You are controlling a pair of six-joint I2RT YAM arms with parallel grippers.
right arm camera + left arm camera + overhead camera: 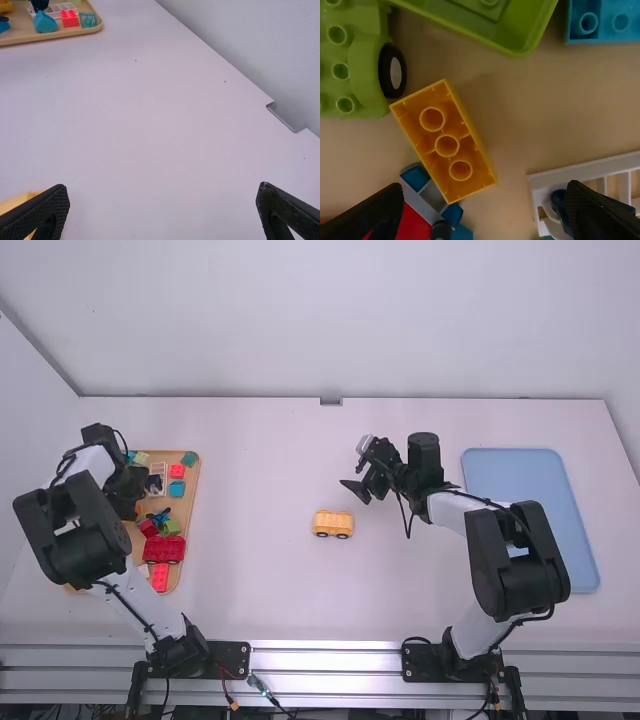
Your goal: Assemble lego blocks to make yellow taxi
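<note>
Taxi (333, 524): a yellow body upright on its wheels, mid-table between the arms, near the right gripper (162, 186).
Done: wheels and body look joined; I'd call it well past the start.
Left to do: probably a block or two on top, though I can't tell how many the finished car needs.
Orange brick (444, 142): in the tray (187, 508), hollow side up, a likely next piece; it would need turning over before it could be pressed on.
Left gripper (486, 186): over the tray, fingers spread, nothing pinched.
Right gripper: above the table, fingers wide apart and empty.
Blue tray (530, 510): on the right, its purpose unclear.
</note>
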